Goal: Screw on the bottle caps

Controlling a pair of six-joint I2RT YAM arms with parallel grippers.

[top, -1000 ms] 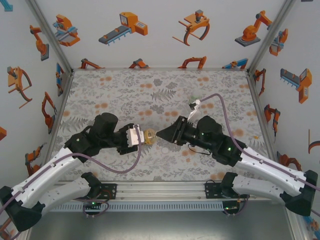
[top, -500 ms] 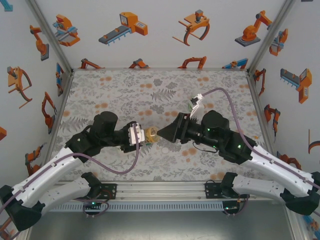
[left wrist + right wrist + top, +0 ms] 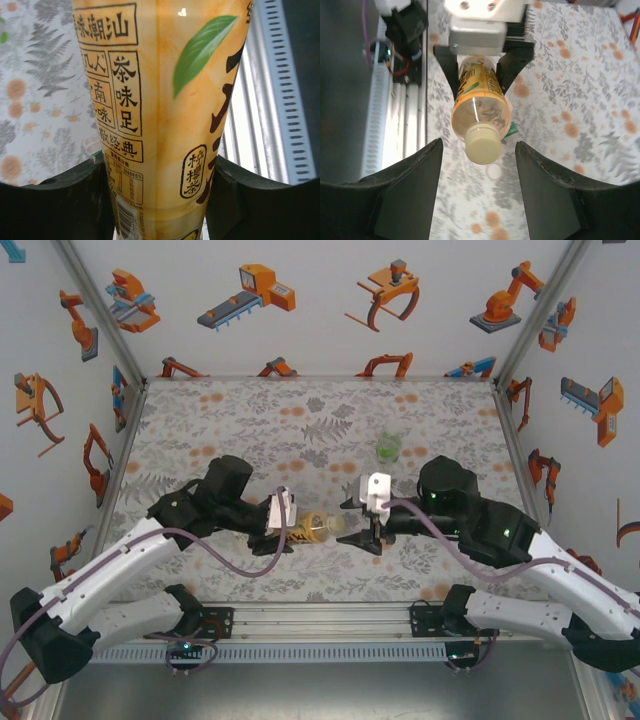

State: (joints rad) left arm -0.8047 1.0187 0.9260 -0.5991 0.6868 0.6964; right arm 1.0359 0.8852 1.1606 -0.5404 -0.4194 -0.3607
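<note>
The amber tea bottle [image 3: 312, 528] lies level above the table, neck pointing right, and my left gripper [image 3: 288, 527] is shut on its body. In the left wrist view its yellow label [image 3: 160, 100] sits between the dark fingers [image 3: 75, 195] of that gripper [image 3: 157, 180]. A white cap [image 3: 482, 144] sits on the bottle's neck. My right gripper [image 3: 479, 146] is open, its fingers standing either side of the cap without touching it; from above it [image 3: 353, 525] is just right of the bottle mouth. The green cap is out of view.
A small green bottle [image 3: 388, 448] stands behind the right arm. A small green scrap [image 3: 512, 130] lies on the floral table cover [image 3: 250, 420] under the tea bottle. The metal rail [image 3: 320, 625] runs along the near edge.
My right gripper has rolled over, let go of the cap and opened. The left arm has carried the bottle a little to the right and nearer. The small green bottle is now uncovered.
</note>
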